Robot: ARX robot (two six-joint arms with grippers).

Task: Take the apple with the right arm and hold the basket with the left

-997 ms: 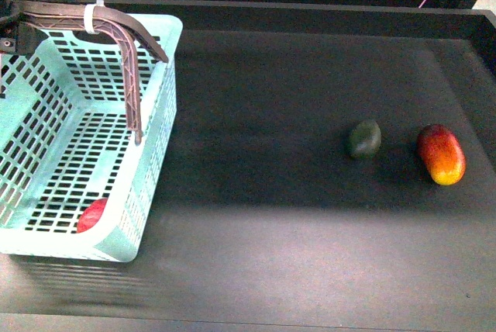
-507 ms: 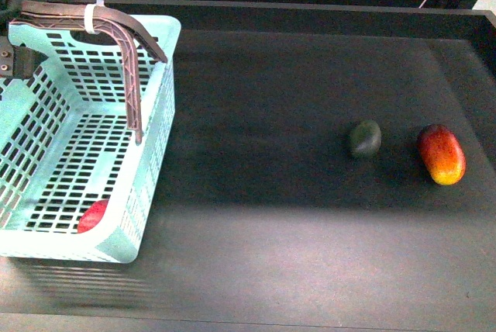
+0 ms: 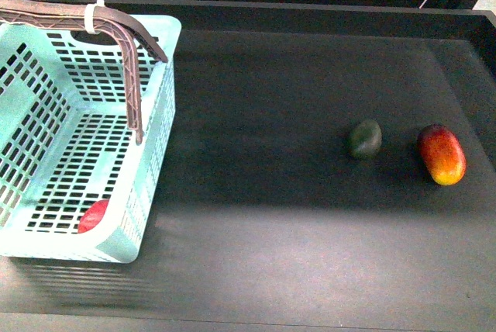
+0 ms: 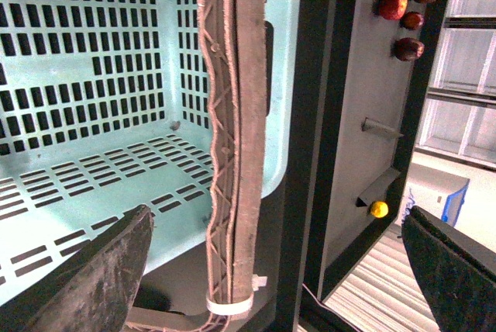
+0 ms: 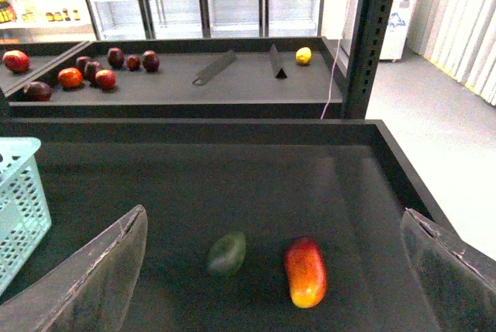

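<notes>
Since the earlier frame our left arm had left the front view's upper left corner. We saw the basket [image 3: 151,185] at left, the apple [image 3: 93,216] in its near corner, lower left. Our left gripper [image 4: 275,270] stood spread wide around the brown handle [image 4: 232,138], not clamping it; our right gripper [image 5: 271,270] hung released above the green fruit [image 5: 226,254] and the red-yellow fruit [image 5: 306,271]

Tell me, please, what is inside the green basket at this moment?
Inside the basket one red apple lies in its near corner, partly covered by the near wall, so only its upper part shows. The rest of the visible floor is bare; the left part is out of frame.
</notes>
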